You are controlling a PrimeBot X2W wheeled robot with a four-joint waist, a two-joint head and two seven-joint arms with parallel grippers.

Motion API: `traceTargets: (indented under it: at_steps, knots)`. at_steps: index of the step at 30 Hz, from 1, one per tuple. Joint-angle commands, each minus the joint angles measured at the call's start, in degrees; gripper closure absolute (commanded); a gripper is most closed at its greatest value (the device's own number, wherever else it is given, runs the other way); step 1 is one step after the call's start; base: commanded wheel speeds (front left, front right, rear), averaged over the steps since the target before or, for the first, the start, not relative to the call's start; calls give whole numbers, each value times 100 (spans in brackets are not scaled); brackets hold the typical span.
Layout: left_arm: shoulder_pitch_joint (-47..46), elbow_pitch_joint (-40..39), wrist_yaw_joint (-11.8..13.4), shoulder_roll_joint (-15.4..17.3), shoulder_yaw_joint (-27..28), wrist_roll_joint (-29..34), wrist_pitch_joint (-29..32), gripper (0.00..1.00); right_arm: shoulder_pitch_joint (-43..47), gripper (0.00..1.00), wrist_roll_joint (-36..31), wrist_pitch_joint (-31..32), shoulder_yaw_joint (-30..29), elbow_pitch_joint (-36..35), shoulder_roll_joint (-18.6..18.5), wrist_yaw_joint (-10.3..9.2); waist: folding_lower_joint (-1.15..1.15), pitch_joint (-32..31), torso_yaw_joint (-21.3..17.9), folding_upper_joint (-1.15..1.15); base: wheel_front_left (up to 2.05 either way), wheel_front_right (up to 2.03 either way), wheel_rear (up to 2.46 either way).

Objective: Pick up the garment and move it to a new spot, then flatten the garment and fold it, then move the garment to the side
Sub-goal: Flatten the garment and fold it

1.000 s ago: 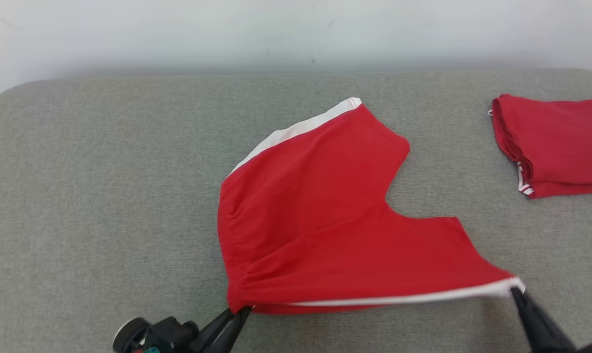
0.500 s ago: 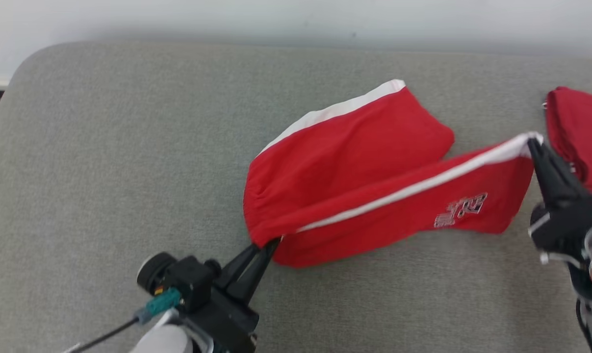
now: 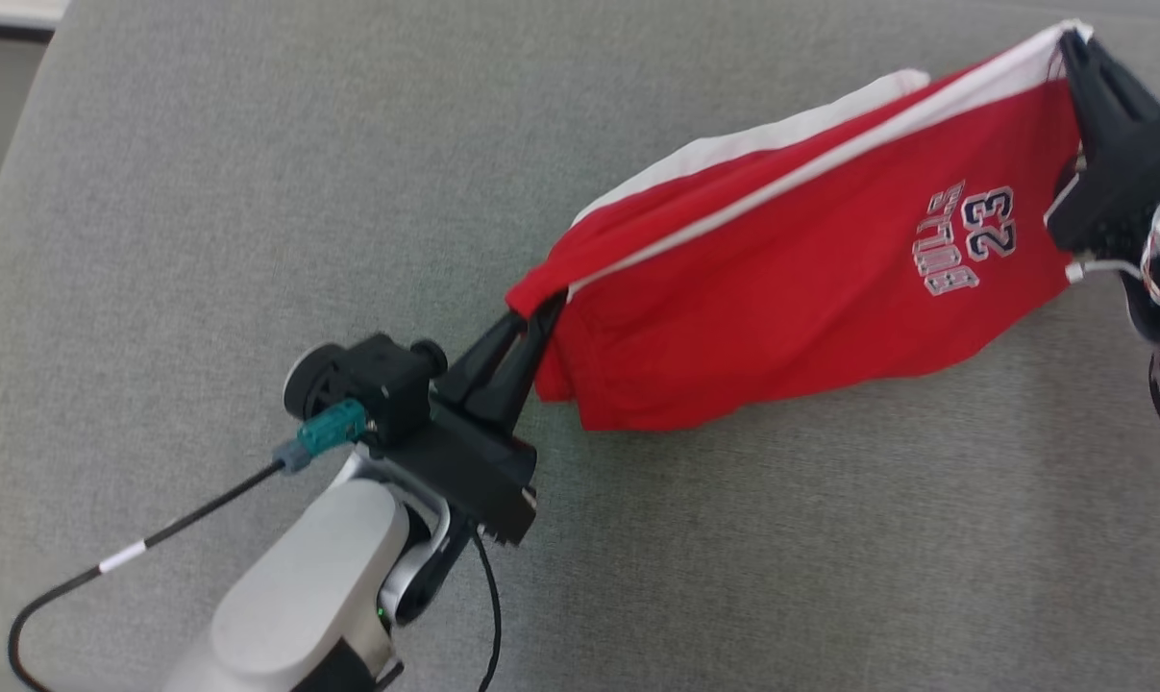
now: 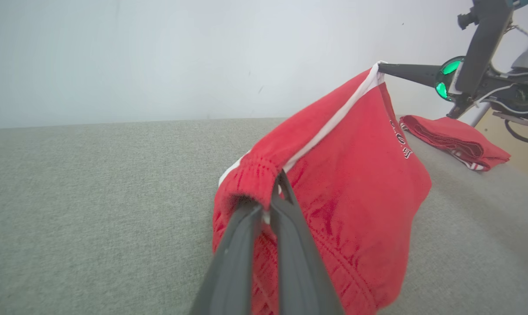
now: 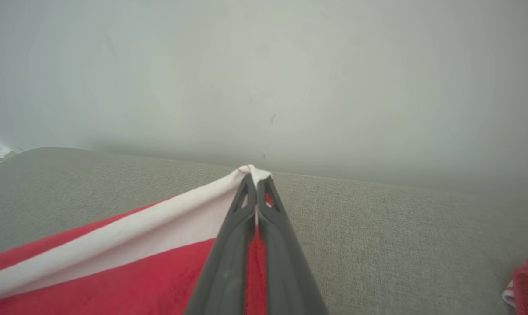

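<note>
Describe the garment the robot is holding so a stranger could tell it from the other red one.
On the grey padded table, find the red shorts stretched between the left gripper and the right gripper. Unlike the folded red garment lying flat nearby, they are held up by two corners and show a printed 23.

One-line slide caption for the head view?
Left gripper and right gripper pinch red shorts stretched between them over the grey surface.

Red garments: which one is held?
The striped shorts printed 23, pinched at the waistband by the left gripper and at a white-trimmed corner by the right gripper. The other red garment lies folded on the grey surface, untouched.
</note>
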Motion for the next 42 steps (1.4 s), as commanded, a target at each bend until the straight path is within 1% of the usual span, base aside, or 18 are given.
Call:
traceTargets:
  at_steps: [1,6,10,11,12,13,14,17,25,29,35,38,39,42]
  knots:
    - [-119,54,14,-52,47,-58,-18,100,-167,100,-38,-39,65,142,15,-16,-1,334,266,-1,0,0,0]
    - [-409,365,14,-225,172,2,-18,100,-831,100,-133,-294,355,905,126,-16,-1,547,367,-1,0,0,0]
    - [-571,560,13,-327,115,46,-18,100,-1126,100,-174,-389,627,1452,229,-16,-1,622,406,-1,0,0,0]
    - [-604,603,13,-353,119,42,-18,100,-1192,92,-165,-430,682,1562,251,-16,-1,629,411,-1,0,0,0]
    - [-627,637,13,-371,142,68,-18,33,-1243,51,-147,-492,723,1649,272,-16,-1,631,413,-1,0,0,0]
    - [-641,671,13,-391,157,95,-18,0,-1285,5,-116,-562,756,1733,297,-16,-1,626,410,-1,0,0,0]
    - [-642,694,13,-409,170,114,-18,0,-1299,0,-83,-616,797,1813,322,-16,-1,610,402,-1,0,0,0]
    - [-547,687,13,-406,261,219,-18,0,-1284,0,-15,-756,992,1959,341,-16,-1,516,359,-1,0,0,0]
    - [-4,318,13,-382,781,545,-18,0,-1004,0,396,-1059,1364,2025,132,-16,-1,208,265,-1,0,0,0]
    - [443,-93,14,-444,1366,844,-18,0,-764,0,621,-1127,1566,2046,-48,-16,-1,54,245,-1,0,0,0]
    - [1181,-729,89,-666,2485,1500,-18,0,-395,0,936,-1111,1796,2105,-159,-16,-1,-120,224,-1,0,0,0]
    - [1523,-946,82,-805,2943,1815,-18,0,-266,0,1046,-1084,1886,2171,-131,-16,-1,-170,220,-1,0,0,0]
    - [1709,-1013,72,-900,3175,1933,-18,0,-213,0,1110,-1068,1938,2229,-82,-16,-1,-193,215,-1,0,0,0]
    - [1942,-1034,57,-1000,3338,2156,-18,0,-159,0,1217,-1039,1981,2383,-19,-16,-1,-226,230,-1,0,0,0]
